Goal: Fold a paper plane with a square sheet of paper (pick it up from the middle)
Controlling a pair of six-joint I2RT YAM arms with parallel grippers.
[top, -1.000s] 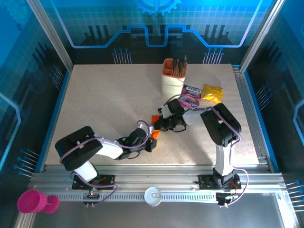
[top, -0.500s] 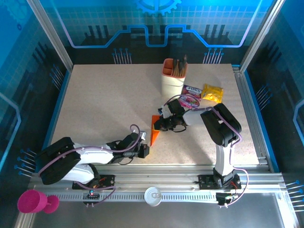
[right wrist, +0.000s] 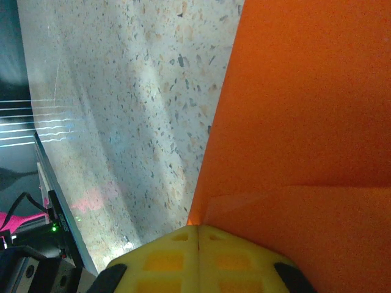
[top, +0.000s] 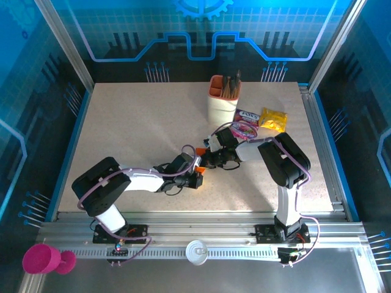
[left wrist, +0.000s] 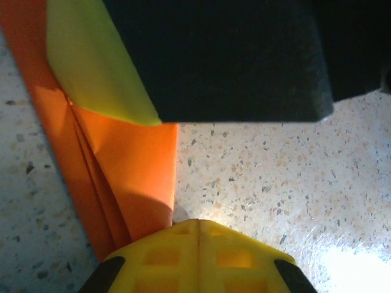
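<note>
Creasing the square sheet of paper (left wrist: pixel 131 177), apparently, left gripper (left wrist: pixel 198 229) and right gripper (right wrist: pixel 197 235) are pressing it with jaws closed tight; keep pressure even.

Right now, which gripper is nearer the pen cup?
Right. The right gripper sits on the near side of the pen cup, at the folded orange paper; the left gripper is farther off, on that paper's near side.

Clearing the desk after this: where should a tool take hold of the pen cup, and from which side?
Probably its beige wall below the rim, from the left. The pen cup stands upright with pens poking out, and snack packets lie by its right side.
</note>
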